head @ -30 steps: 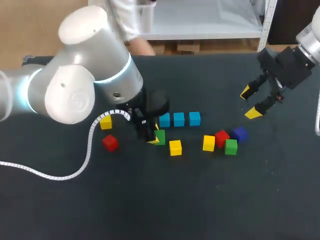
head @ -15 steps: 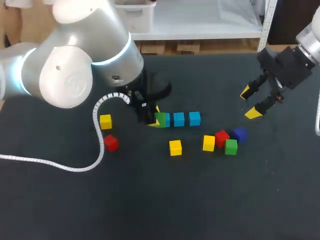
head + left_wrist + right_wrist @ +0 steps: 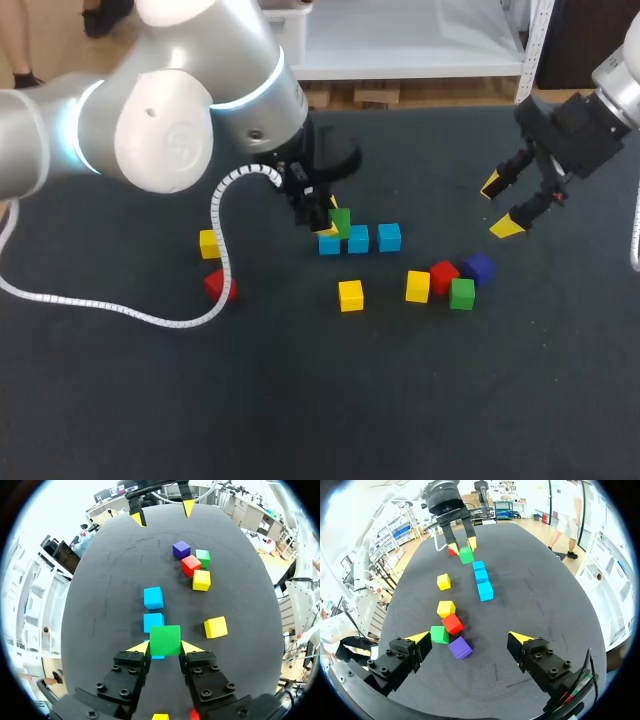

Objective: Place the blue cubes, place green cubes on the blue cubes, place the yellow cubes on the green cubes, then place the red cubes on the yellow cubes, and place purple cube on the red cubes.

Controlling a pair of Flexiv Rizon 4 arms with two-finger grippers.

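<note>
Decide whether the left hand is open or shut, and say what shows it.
Shut: the left hand grips the green cube, with both yellow fingertips pressing its opposite sides in the left wrist view.

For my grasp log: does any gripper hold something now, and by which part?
The left gripper holds a green cube by two opposite side faces. The right gripper is open, holding nothing.

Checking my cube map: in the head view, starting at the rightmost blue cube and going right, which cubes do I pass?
Rightmost blue cube → yellow cube → red cube → loose green cube → purple cube.
</note>
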